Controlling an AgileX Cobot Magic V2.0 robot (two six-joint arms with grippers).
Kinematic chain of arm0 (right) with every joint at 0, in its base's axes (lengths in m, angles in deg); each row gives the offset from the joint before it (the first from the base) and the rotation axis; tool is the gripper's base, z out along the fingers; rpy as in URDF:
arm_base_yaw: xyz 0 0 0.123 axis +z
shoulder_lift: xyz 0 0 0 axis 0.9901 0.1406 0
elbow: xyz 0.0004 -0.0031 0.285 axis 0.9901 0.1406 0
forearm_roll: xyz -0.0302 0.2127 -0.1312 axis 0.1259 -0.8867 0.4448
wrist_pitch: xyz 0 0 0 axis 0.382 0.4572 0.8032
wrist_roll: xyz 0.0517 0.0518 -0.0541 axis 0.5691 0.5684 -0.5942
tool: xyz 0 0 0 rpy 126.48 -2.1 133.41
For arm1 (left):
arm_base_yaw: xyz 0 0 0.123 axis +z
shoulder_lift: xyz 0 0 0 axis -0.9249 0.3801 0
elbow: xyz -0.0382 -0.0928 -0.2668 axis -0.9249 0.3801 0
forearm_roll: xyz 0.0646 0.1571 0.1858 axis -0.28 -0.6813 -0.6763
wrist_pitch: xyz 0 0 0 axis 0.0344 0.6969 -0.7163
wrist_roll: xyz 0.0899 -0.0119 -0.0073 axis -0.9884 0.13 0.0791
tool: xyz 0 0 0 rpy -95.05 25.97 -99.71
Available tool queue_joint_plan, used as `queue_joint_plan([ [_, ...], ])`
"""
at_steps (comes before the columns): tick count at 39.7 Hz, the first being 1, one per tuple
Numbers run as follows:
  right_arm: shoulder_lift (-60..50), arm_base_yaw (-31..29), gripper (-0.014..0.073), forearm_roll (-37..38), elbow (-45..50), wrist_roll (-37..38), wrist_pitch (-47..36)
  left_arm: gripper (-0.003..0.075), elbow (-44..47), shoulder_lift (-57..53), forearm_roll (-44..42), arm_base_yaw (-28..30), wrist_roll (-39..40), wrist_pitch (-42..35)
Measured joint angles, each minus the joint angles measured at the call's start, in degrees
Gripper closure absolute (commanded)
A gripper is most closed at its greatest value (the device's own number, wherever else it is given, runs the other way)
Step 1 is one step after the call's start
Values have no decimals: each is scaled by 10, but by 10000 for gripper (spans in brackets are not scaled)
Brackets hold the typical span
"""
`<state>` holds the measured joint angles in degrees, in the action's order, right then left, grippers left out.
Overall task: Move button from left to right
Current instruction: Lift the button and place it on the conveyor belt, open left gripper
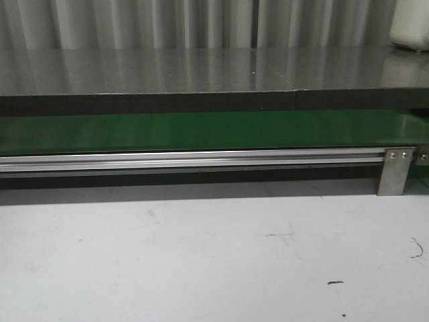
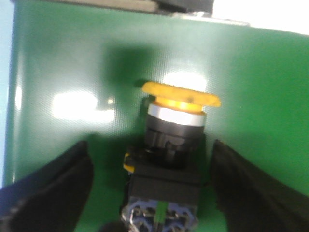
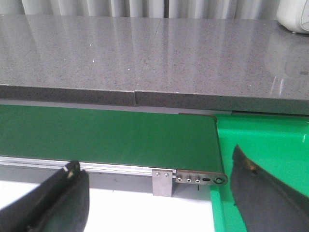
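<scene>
The task looks barely begun: the button point(image 2: 171, 145) stands on the green belt point(image 2: 63, 72), between the spread fingers of the left pincer point(image 2: 157, 193), which is open and not touching it. The lift and carry rightward remain. The right pincer point(image 3: 159, 198) hangs open and empty near the belt's right end, beside a green bin point(image 3: 270, 140). A white tabletop point(image 1: 201, 261) lies in front, a grey stone counter point(image 1: 201, 70) behind, with corrugated wall beyond.
</scene>
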<state>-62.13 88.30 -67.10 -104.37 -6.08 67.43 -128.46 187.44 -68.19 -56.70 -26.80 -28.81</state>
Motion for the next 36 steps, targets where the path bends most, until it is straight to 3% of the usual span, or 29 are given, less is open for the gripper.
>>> queue_joint_plan([
  [7, 0, 0, -19, 0, 0, 0, 0, 162, -61, -37, 2, -25, 0, 31],
  [11, 0, 0, -19, 0, 0, 0, 0, 249, -77, -52, 4, -32, 0, 49],
  [13, 0, 0, -19, 0, 0, 0, 0, 335, -79, -55, 4, -31, 0, 67],
  [20, 0, 0, -19, 0, 0, 0, 0, 742, -80, -57, 2, -32, 0, 125],
  [29, 0, 0, -19, 0, 0, 0, 0, 741, -79, -82, -4, -32, 0, 167],
  [36, 0, 0, -19, 0, 0, 0, 0, 741, -28, -169, -17, -32, 0, 131],
])
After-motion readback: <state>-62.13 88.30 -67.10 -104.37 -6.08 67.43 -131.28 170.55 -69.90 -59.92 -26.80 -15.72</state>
